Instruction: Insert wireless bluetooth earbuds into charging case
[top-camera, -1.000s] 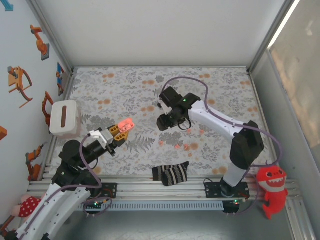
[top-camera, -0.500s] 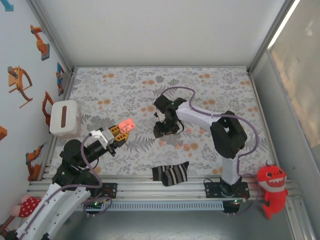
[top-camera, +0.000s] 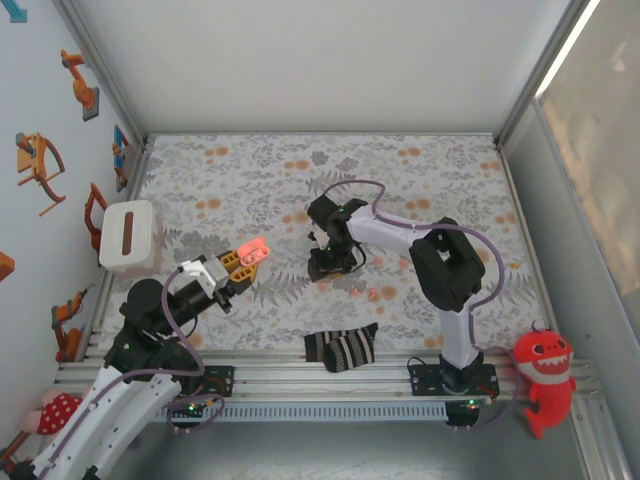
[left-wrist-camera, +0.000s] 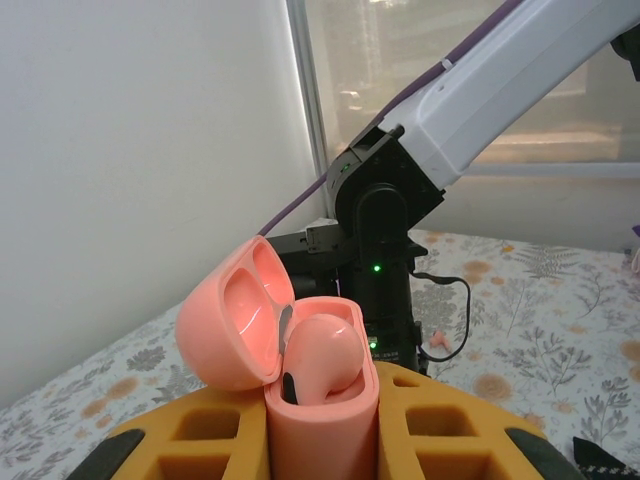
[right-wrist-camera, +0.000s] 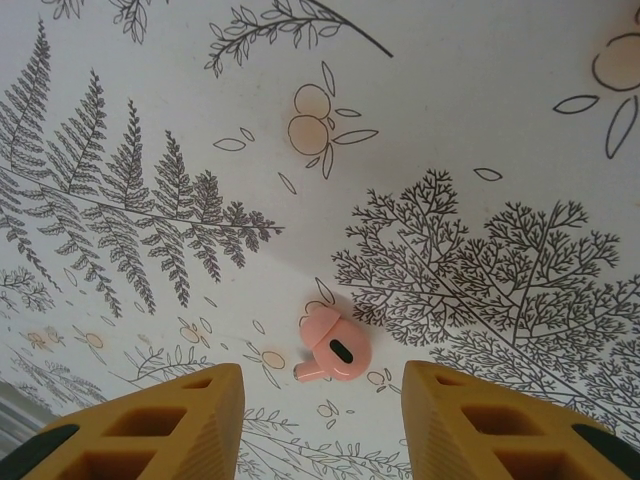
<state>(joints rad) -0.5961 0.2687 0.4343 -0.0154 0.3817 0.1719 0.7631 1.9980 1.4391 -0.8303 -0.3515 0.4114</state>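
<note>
- we see a floral cloth (top-camera: 250, 170), white walls (top-camera: 300, 60), and a striped sock (top-camera: 341, 347) as marker.
- beyond the sock, the right gripper (right-wrist-camera: 322, 378) is spread either side of a loose earbud (right-wrist-camera: 330, 347).
- beyond-left of the sock, the left gripper (top-camera: 240, 262) clamps the open charging case (top-camera: 253, 248).

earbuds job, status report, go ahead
left gripper shut on charging case, lid open, seated earbud inside. right gripper open over loose earbud on cloth, not touching. striped sock well aside.

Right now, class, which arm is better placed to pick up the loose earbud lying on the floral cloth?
Right. The right fingers stand open directly over the small coral-pink plastic earbud on the floral-print cloth. The left fingers are shut on the open salmon-pink plastic charging case.
</note>
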